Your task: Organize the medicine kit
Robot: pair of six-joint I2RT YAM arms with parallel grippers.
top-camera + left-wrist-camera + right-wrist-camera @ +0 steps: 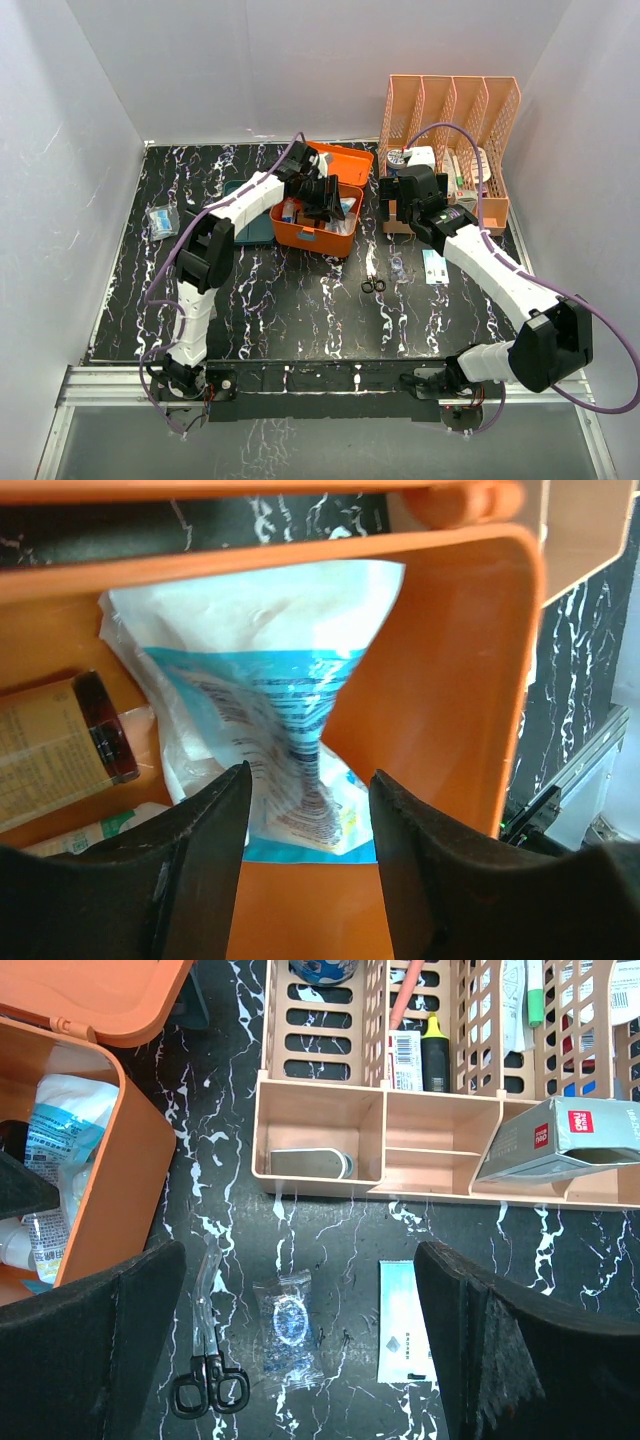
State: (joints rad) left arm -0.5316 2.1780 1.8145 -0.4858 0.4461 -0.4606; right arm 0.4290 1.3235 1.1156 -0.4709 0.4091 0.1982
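Medicine kit: orange box, lid hinged open at the back, on the black marbled table just left of the peach organizer.
Kit contents: 1 white-and-blue pouch leaning in a corner; 1 amber bottle with a dark cap lying beside it.
Left gripper: lowered inside the kit, jaws part-way apart, 1 on each side of the pouch's lower end; firm grip or mere contact cannot be told.
Right gripper: above the table in front of the organizer, jaws spread wide, holding nothing.
Loose on table, under right gripper: 1 pair of black scissors, 1 clear packet, 1 pale blue sachet.
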